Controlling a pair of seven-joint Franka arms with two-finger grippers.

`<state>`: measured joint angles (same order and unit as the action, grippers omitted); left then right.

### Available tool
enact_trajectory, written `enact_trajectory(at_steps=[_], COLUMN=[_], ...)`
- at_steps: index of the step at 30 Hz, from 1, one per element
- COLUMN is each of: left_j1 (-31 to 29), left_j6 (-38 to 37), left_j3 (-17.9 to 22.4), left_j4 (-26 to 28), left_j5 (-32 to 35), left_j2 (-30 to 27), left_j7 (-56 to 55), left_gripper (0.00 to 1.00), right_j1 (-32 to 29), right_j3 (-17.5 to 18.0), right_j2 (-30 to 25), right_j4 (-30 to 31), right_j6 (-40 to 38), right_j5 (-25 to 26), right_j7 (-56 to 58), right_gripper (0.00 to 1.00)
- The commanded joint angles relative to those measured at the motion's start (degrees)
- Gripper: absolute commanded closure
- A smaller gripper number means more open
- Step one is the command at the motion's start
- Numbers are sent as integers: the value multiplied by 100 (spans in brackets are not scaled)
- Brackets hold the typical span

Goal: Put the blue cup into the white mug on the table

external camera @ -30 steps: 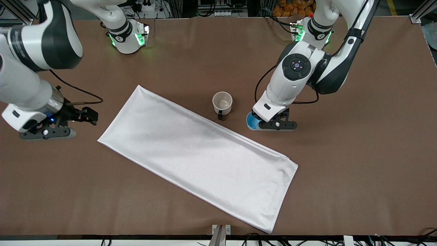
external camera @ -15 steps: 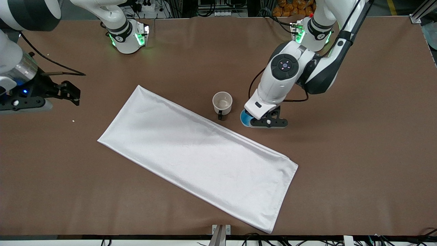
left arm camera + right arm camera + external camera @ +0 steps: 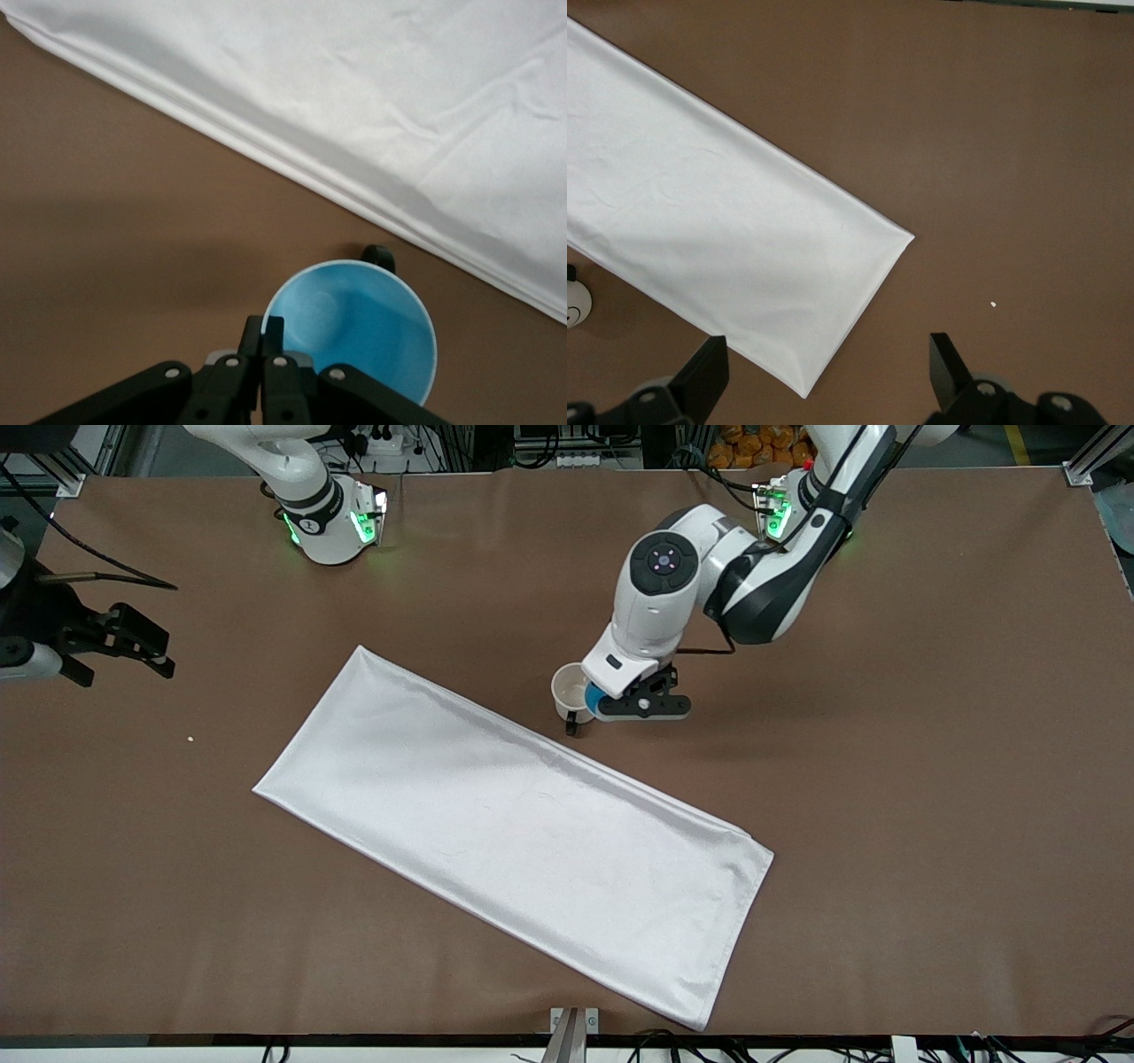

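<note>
While held up, blue cup (image 3: 353, 332): over the white mug (image 3: 572, 689), its rim pinched in the left gripper (image 3: 263, 343) jaws.
Right gripper (image 3: 826, 367): jaws spread wide, waiting over the tabletop (image 3: 886, 779).
White cloth (image 3: 518, 833): beside the mug.

Robot lab: arm bases (image 3: 332, 518), cabling.
</note>
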<state>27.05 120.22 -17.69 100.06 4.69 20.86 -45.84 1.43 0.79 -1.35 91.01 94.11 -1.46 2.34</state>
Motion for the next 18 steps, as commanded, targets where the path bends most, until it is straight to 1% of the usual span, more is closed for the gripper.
enact_trajectory(at_steps=[1,7,16,18], left_j1=[221,485,643,652], left_j6=[-25,-16,54,72], left_j3=[2,11,29,29], left_j4=[67,23,23,23], left_j5=[146,155,164,260], left_j2=[-56,67,287,322], left_j7=[-407,-662,-724,-777], left_gripper=[100,100,100,100], right_j1=[-178,-274,-468,-485], right_j3=[27,44,53,44], right_j2=[-208,-216,-216,-216], right_j4=[189,189,189,189], right_j6=[-165,-174,-183,-174], right_j5=[-153,-153,-144,-144], right_j7=[-347,-445,-567,-638], right_gripper=[0,0,0,0])
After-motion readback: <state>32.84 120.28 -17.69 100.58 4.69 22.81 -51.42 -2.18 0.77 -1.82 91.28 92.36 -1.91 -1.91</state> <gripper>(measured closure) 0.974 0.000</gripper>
